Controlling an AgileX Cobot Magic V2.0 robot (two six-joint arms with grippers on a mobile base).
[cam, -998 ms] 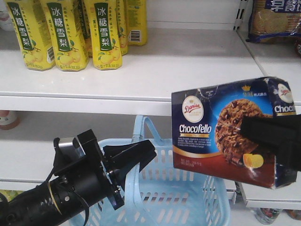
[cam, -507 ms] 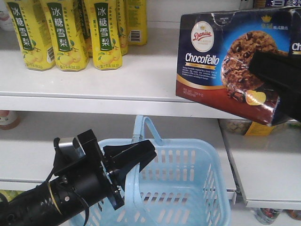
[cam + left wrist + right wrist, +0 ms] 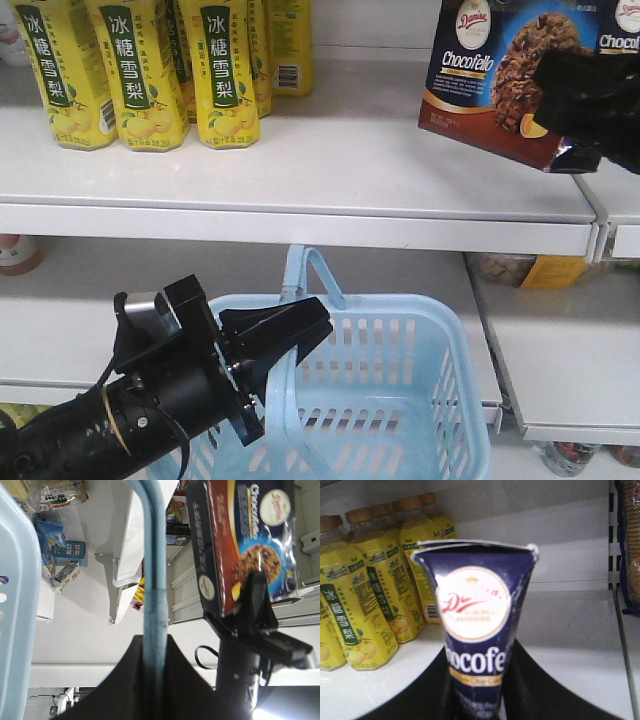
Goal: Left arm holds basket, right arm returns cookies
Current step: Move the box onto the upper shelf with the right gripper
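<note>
The light blue basket (image 3: 400,400) hangs low in the middle, below the upper shelf. My left gripper (image 3: 285,335) is shut on one of its loop handles (image 3: 300,270). In the left wrist view the handle (image 3: 152,555) runs up between the black fingers (image 3: 125,680). The navy Chocofello cookies box (image 3: 490,80) is held tilted in the air over the right end of the upper shelf. My right gripper (image 3: 590,95) is shut on it. It also shows in the left wrist view (image 3: 240,535) and end-on in the right wrist view (image 3: 477,610), with the fingers (image 3: 535,685) on both sides.
Several yellow pear-drink bottles (image 3: 140,70) stand at the left of the upper white shelf (image 3: 350,160). A shelf divider and a biscuit packet (image 3: 630,540) lie to the right. A yellow packet (image 3: 530,270) lies on the lower right shelf.
My right gripper has carried the cookies box up and to the right, from beside the basket to above the upper shelf. The left arm and basket have not moved.
</note>
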